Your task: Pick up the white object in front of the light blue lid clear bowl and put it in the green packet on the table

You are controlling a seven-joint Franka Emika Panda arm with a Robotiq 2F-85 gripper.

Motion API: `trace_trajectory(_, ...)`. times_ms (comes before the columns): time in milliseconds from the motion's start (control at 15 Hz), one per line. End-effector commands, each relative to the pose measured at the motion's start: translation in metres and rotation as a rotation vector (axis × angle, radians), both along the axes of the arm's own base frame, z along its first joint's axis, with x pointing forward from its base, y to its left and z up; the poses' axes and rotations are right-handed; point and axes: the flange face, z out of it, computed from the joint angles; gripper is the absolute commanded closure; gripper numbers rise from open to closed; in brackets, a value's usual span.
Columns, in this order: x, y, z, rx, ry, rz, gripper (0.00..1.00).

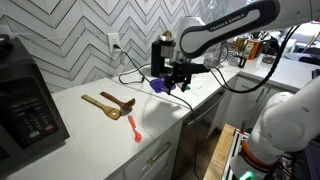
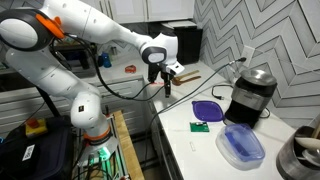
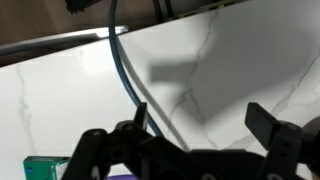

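Hovering over the white counter (image 2: pixel 188 150), the gripper (image 2: pixel 168 84) was spread wide, with nothing between its fingers (image 3: pixel 268 128). Green packet (image 2: pixel 201 126) lay flat near the purple-blue flat object (image 2: pixel 208 107), with the light blue lid clear bowl (image 2: pixel 243 146) close by; all sat apart from the gripper. White object could be made out against the pale surface.

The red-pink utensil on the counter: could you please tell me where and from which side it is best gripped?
Probably at the middle of the slim handle of the red-pink utensil, coming straight down from above. It lies flat on the white counter with clear space around it, so the fingers could close across its narrow width.
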Motion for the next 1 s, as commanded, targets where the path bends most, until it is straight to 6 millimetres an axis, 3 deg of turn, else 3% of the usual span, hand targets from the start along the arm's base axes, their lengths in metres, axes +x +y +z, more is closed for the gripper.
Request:
trace_trajectory(0,0.005,-0.041,-0.005,-0.031,-0.014,-0.197,0.00)
trace_trajectory(600,-0.027,-0.134,-0.015,-0.151,0.019,-0.673,0.00)
trace_trajectory(933,-0.043,-0.162,-0.028,-0.171,0.022,-0.815,0.00)
